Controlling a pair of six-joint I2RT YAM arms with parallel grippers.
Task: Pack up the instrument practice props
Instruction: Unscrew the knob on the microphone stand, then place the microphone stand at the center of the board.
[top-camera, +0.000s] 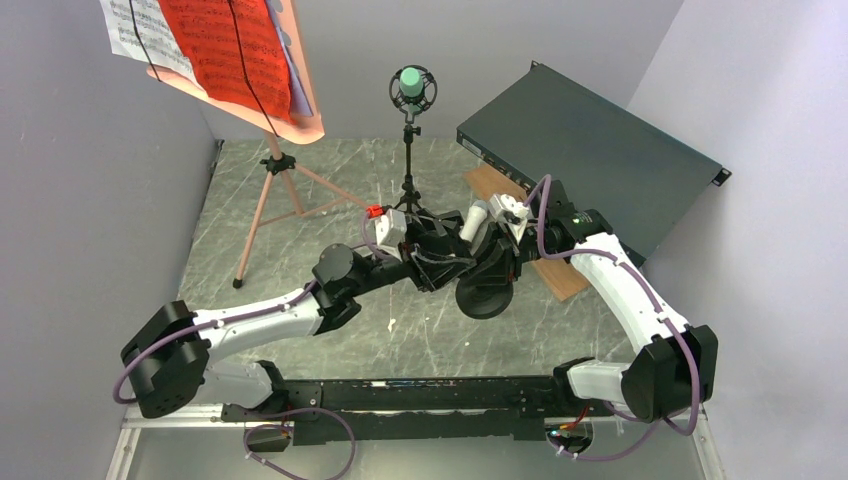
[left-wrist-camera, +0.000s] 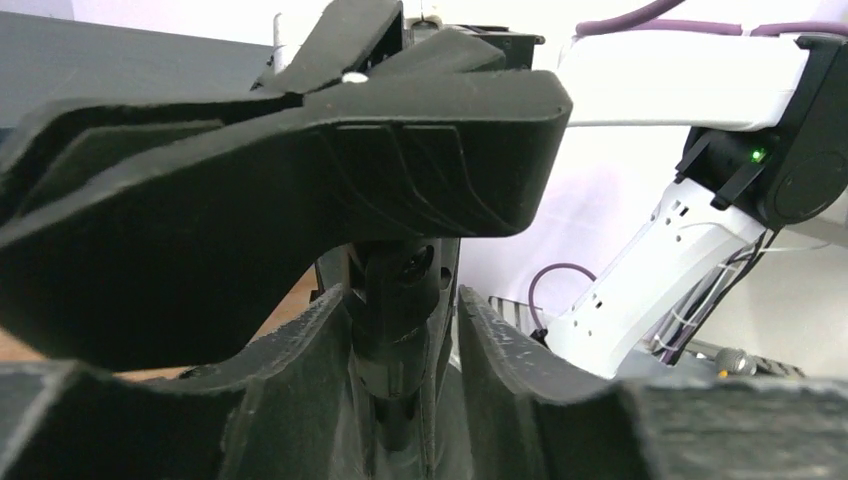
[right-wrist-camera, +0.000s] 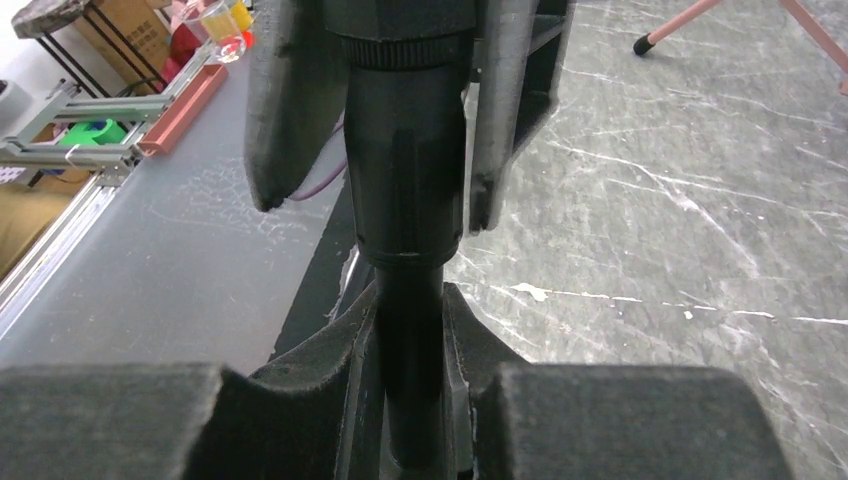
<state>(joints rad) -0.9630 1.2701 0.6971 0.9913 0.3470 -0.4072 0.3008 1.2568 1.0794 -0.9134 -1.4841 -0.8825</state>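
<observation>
Stem of the black microphone mount lies largely hidden beneath both grippers at mid-table, its white microphone poking out between them. Left gripper and right gripper each clamp that stem, arms bent inward. The pink tripod is cropped at top left.

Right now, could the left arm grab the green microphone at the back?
Probably not yet: the left gripper is shut on the black microphone mount that the right gripper also holds. The green microphone stands just beyond, nothing visibly between.
</observation>
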